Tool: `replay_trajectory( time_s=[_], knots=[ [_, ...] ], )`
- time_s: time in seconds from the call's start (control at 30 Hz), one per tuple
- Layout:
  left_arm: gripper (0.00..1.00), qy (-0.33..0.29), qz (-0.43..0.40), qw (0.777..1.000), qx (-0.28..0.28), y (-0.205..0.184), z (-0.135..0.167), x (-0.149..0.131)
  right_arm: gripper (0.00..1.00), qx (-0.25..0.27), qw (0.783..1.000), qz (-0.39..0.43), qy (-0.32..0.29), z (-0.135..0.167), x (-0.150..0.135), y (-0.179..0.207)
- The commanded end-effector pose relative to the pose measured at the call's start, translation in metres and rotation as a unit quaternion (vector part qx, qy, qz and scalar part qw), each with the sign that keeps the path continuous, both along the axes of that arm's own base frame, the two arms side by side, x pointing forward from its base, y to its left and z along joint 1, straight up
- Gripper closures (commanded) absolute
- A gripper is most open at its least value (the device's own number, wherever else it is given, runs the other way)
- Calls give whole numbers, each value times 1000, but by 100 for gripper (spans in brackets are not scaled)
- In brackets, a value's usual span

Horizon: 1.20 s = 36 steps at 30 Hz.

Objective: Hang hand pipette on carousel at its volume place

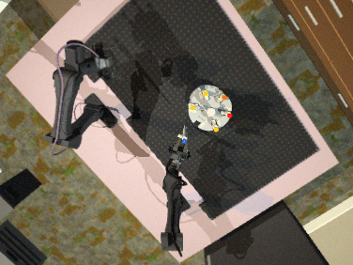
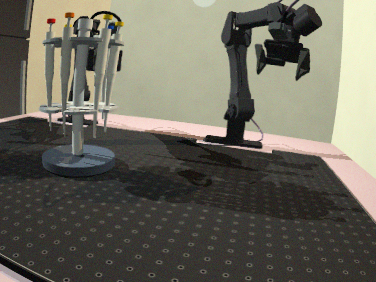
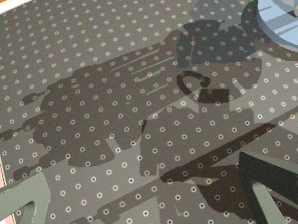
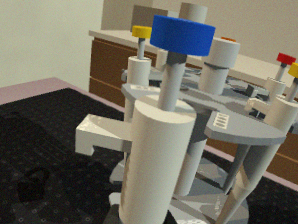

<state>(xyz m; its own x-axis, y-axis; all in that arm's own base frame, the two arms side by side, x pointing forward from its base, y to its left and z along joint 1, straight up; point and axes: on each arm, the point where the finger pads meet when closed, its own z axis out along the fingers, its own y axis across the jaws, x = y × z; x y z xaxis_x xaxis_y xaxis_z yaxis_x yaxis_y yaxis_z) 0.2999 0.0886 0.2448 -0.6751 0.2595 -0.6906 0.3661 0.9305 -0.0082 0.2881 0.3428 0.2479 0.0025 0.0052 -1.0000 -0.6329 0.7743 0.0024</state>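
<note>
The hand pipette (image 1: 184, 141) (image 2: 112, 27) (image 4: 159, 160) is standing near the carousel (image 1: 202, 101) (image 2: 78, 95) (image 3: 280, 26) (image 4: 245, 126), outside its upper disc and not hanging on it. In the right wrist view it is filling the lower middle of the frame, leaning slightly, its blue push button (image 1: 184, 141) (image 2: 112, 26) (image 4: 183, 35) pointing up and its finger hook (image 4: 105, 132) reaching toward the left of the frame. The volume printed on the button is not showing legibly.

The right gripper (image 1: 180, 145) (image 4: 139, 214) is grasping the pipette around its body, its fingers just peeking in at the bottom edge of that view. In the exterior view the carousel is partly hiding this arm.

Behind the pipette, a small printed label (image 4: 220, 120) is sitting on the upper disc, too blurred to read. In the top view the carousel is standing right of centre, carrying pipettes with three yellow buttons, an orange button (image 1: 224, 97) (image 2: 69, 15) (image 4: 228, 39) and a red button (image 1: 229, 115) (image 2: 51, 21) (image 4: 286, 58).

Farther out, the left gripper (image 1: 105, 64) (image 2: 279, 75) (image 3: 141, 174) is hanging released, with its fingers spread, at the upper left of the top view and the upper right of the exterior view, well apart from the carousel.
</note>
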Motion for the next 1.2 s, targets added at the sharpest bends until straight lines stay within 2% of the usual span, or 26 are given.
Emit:
replay_trajectory(
  time_s=[0.0, 0.83, 0.9, 1.1, 1.13, 1.17],
  knots=[
    [0, -17, -3, 1000, 2, 2, 8, 4, 88, 37, 999, -3, -28, 37, 4, -3],
    [0, -17, -3, 1000, 2, 2, 8, 4, 88, 37, 999, -1, -28, 37, 4, -2],
    [0, -17, -3, 1000, 2, 2, 8, 4, 88, 23, 1000, -1, -17, 22, 10, 3],
    [0, -17, -3, 1000, 2, 2, 8, 4, 88, 23, 1000, -1, -17, 21, 15, 4],
    [0, -17, -3, 1000, 2, 2, 8, 4, 88, 30, 999, -1, -22, 29, 15, 3],
    [0, -17, -3, 1000, 2, 2, 8, 4, 88, 23, 1000, -1, -17, 21, 18, 5]
  ],
)
